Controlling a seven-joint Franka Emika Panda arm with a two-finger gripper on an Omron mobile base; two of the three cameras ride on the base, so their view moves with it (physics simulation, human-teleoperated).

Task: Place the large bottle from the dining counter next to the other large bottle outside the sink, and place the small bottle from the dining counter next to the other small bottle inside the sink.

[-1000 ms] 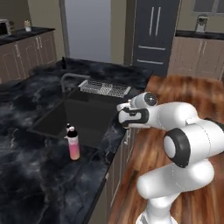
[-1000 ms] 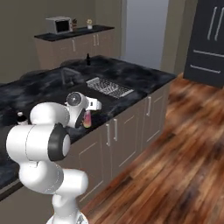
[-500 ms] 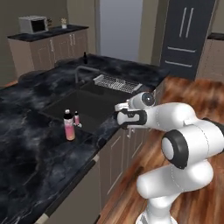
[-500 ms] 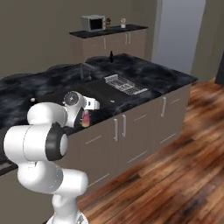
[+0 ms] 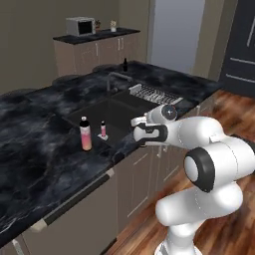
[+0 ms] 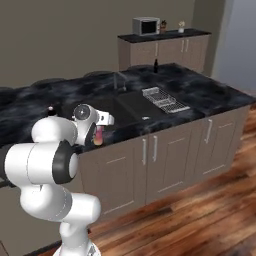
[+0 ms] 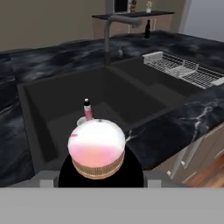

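Pink-and-yellow plastic sits at the foot of the hand view: the large bottle (image 7: pixel 97 151), seen end-on, is between the fingers of the gripper (image 5: pixel 143 134). The jaws look closed around its body, though the dark fingers are mostly hidden behind it. It is carried in the air at the front edge of the dining counter (image 5: pixel 30 149), over the near rim of the sink (image 5: pixel 124 107).

The other large bottle (image 5: pixel 85 134) stands upright on the marble just beside the sink's left rim, outside the basin. Inside the basin, near that same rim, the other small bottle (image 5: pixel 103 129) stands upright.

Judging from this, the first half of the task is under way but not finished. The large bottle is picked up and brought to the sink area, but it is not yet set down next to its twin. What seems left is a short carry to the left and a placement on the counter near that bottle.

The second half looks untouched. The small bottle (image 5: pixel 124 64) stands on the far edge of the counter, beyond the faucet (image 7: pixel 114 22) and the drain rack (image 5: pixel 154 93), well apart from the sink floor where it must end up.
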